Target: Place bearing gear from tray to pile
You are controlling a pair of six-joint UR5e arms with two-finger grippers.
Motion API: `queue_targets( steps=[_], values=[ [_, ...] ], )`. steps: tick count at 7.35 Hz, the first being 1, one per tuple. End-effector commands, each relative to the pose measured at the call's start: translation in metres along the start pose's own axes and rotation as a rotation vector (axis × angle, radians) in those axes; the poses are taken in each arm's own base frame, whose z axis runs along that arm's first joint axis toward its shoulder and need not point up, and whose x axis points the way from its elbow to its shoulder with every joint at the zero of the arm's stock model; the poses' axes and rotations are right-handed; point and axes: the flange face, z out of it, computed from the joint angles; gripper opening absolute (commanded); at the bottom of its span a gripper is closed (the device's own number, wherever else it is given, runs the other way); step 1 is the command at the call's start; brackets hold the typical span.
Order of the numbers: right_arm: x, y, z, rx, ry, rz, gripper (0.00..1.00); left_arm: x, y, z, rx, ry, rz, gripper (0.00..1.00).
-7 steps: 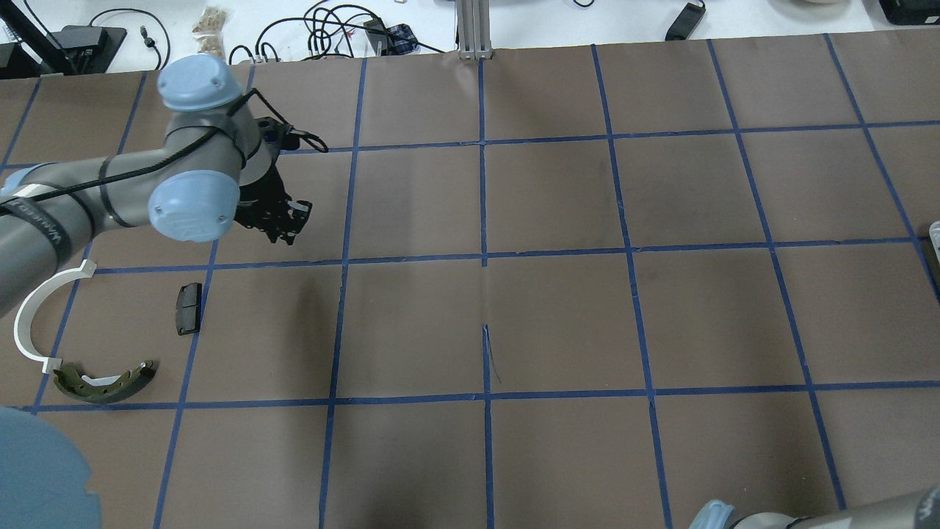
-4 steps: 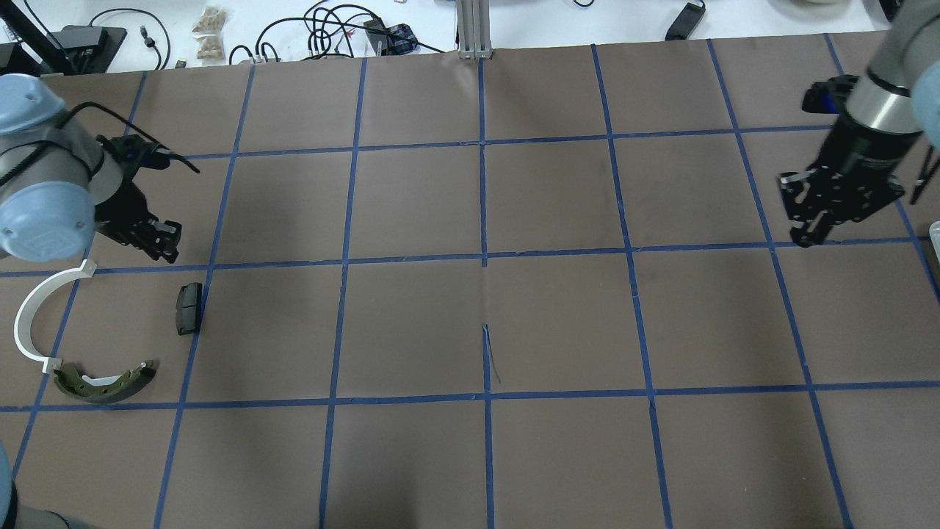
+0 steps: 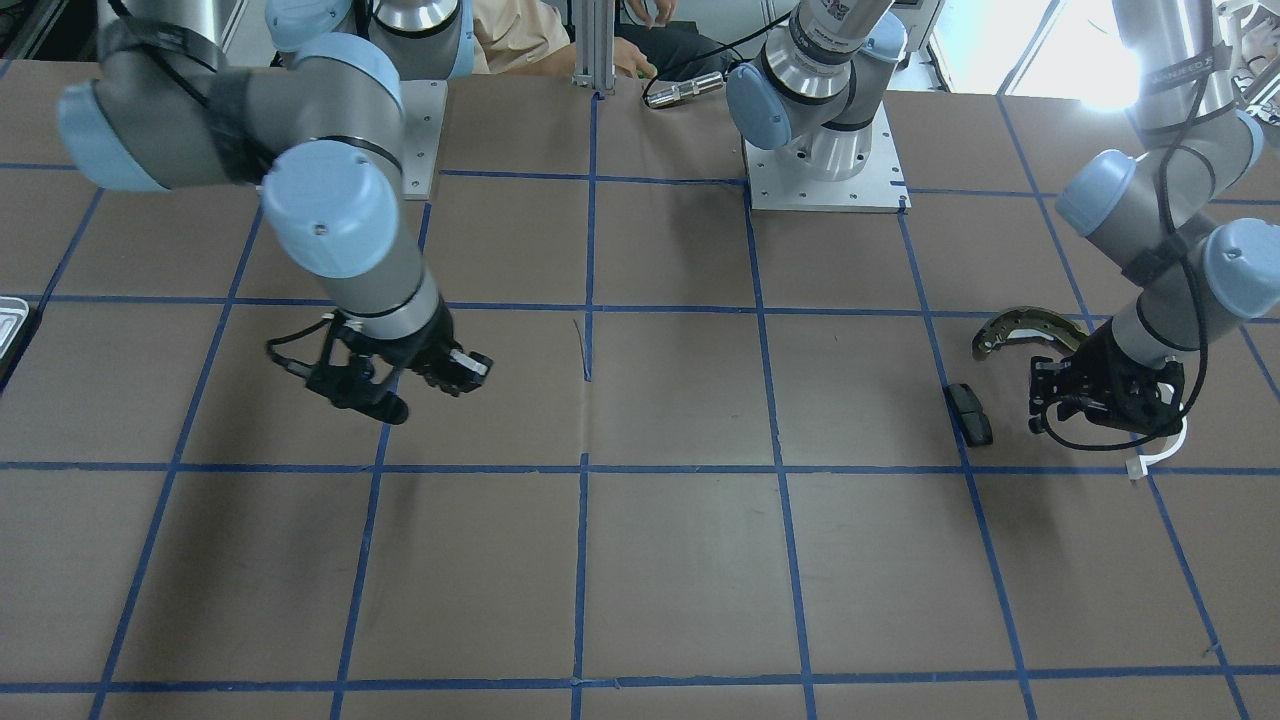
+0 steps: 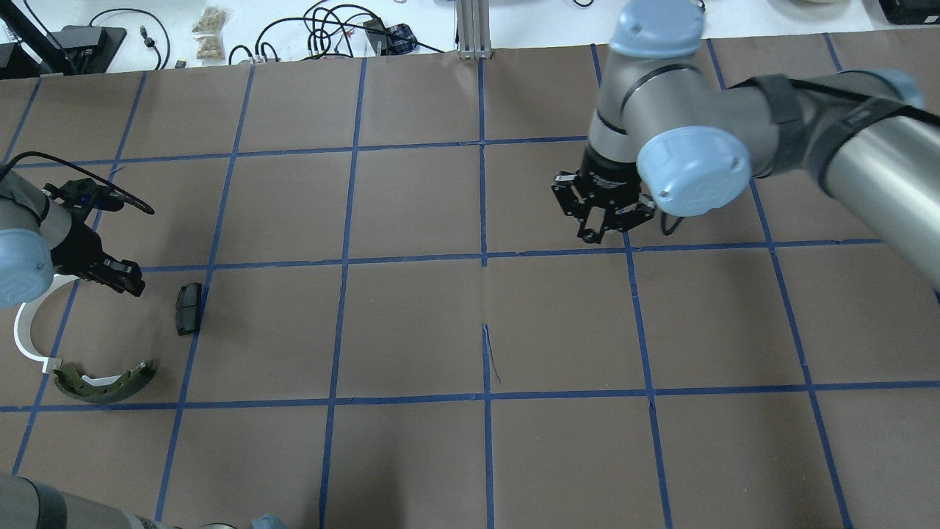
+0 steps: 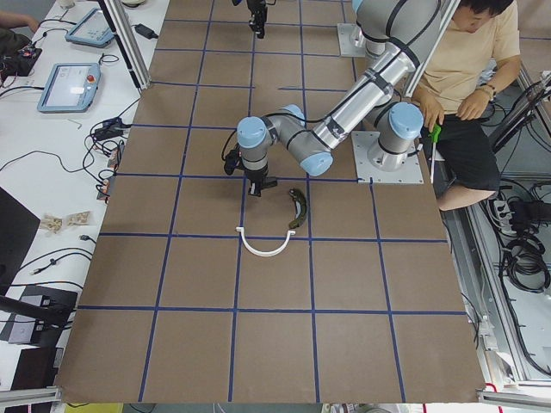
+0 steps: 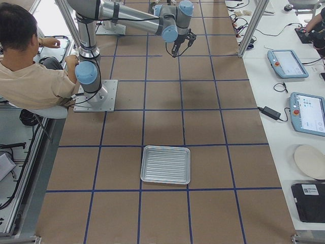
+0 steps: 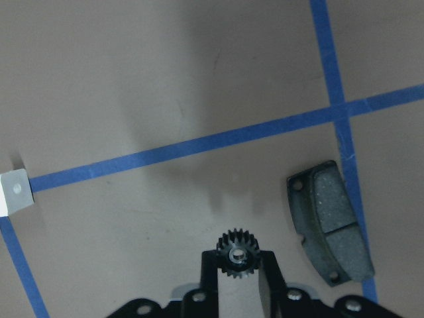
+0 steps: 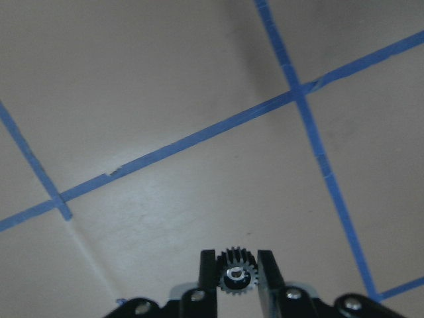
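My left gripper [image 4: 121,278] is shut on a small black bearing gear [image 7: 237,250] and holds it just above the table, beside the pile. The pile is a black pad [image 4: 188,307], a white arc [image 4: 26,342] and a bronze-dark brake shoe [image 4: 106,382]. In the left wrist view the pad [image 7: 331,228] lies right of the gear. My right gripper [image 4: 604,224] is shut on a second black gear [image 8: 233,273] above bare table right of centre. The ridged silvery tray [image 6: 165,164] shows nothing in it in the exterior right view.
Blue tape lines grid the brown table cover [image 4: 411,323]. Cables and small items lie along the far white edge [image 4: 323,33]. A person [image 6: 30,76] sits beside the robot bases. The tray's corner [image 3: 10,325] shows at the front-facing view's left edge.
My left gripper has moved left and towards the pile. My right arm has come in from the right edge and its gripper has moved to right of the table's centre.
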Motion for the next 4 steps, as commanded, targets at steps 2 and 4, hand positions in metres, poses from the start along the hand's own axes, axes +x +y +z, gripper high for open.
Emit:
queue_targets(
  steps=[2,4],
  values=[
    [-0.088,0.039,0.070,0.032,-0.120,0.071,0.00,0.002,-0.007,-0.029,0.028,-0.050,0.008,1.00],
    [-0.091,0.045,0.082,0.019,-0.103,0.062,0.20,0.069,-0.053,-0.074,0.038,-0.050,0.040,1.00]
  ],
)
